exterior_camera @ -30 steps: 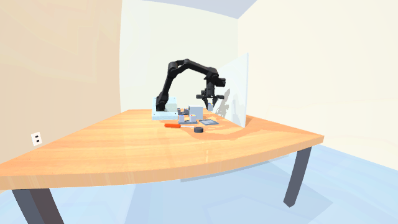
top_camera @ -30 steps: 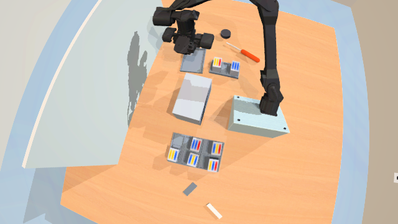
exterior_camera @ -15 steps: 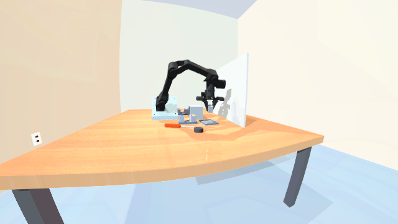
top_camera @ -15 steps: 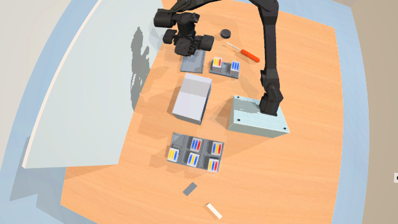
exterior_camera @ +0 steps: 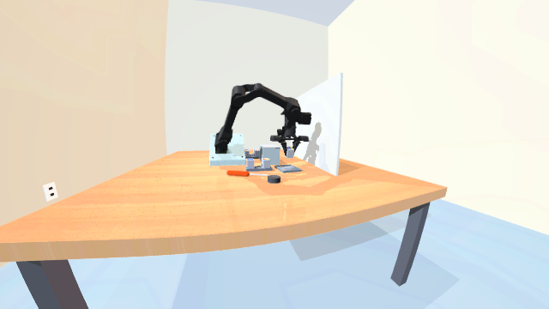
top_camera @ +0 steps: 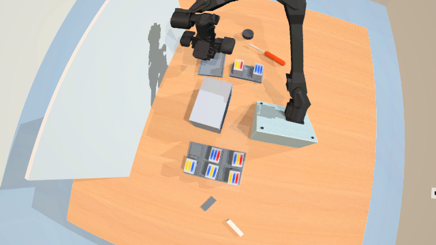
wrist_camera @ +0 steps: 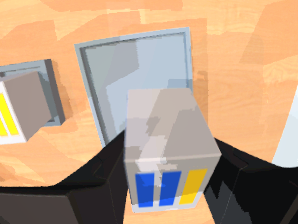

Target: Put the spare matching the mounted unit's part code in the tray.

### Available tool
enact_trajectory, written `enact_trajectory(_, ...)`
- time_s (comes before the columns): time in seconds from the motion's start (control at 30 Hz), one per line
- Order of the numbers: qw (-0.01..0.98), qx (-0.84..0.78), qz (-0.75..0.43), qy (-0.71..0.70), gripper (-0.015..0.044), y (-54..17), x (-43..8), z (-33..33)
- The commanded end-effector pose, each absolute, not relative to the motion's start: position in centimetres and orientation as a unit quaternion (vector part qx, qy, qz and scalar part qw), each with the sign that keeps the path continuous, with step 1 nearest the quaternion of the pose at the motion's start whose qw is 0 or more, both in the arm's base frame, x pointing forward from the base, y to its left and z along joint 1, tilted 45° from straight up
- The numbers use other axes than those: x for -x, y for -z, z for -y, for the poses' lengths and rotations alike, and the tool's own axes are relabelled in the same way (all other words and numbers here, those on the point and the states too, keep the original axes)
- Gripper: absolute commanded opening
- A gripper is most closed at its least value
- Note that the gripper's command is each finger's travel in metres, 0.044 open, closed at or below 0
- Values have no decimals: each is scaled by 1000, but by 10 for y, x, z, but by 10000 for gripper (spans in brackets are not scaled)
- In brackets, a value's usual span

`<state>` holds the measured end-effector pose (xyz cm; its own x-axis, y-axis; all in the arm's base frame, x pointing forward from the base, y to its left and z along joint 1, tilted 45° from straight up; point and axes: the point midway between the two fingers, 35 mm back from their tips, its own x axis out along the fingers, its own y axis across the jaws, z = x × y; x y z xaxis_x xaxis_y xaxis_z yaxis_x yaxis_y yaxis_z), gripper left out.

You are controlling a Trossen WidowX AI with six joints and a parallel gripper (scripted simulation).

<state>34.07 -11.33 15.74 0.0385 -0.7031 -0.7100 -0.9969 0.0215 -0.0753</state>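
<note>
Step in hand: carry-to-tray, near its end. Landmark for all positions: the tray [top_camera: 212,65], a flat grey pan on the surface [top_camera: 306,190].

Left of the tray: the tall white panel [top_camera: 95,102], well apart.

At the tray: the end effector [wrist_camera: 172,183] is clamped partway shut on the spare [wrist_camera: 170,152], a pale block whose label shows blue, blue, yellow stripes. In the wrist view the block sits squarely between the dark fingers, label facing the camera, with the tray directly behind and below it. From the exterior view the spare [exterior_camera: 290,152] looks to hang above the tray rather than rest in it, though at that size I cannot be sure of the gap.

Right of the tray: a small stand [top_camera: 246,72] with two striped units, just beside; beyond it the screwdriver [top_camera: 270,55] and a black puck [top_camera: 248,33].

Next move, as I judge it: lower straight down until the spare seats inside the tray rim, then open the fingers and withdraw upward without dragging the block.
</note>
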Motion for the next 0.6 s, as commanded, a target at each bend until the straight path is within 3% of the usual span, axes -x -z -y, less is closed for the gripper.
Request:
enact_trajectory(0.0, 297, 656, -649, -246, 0, -155, -340, 117)
enact_trajectory(0.57, 296, 656, -650, -245, 0, -146, -339, 126)
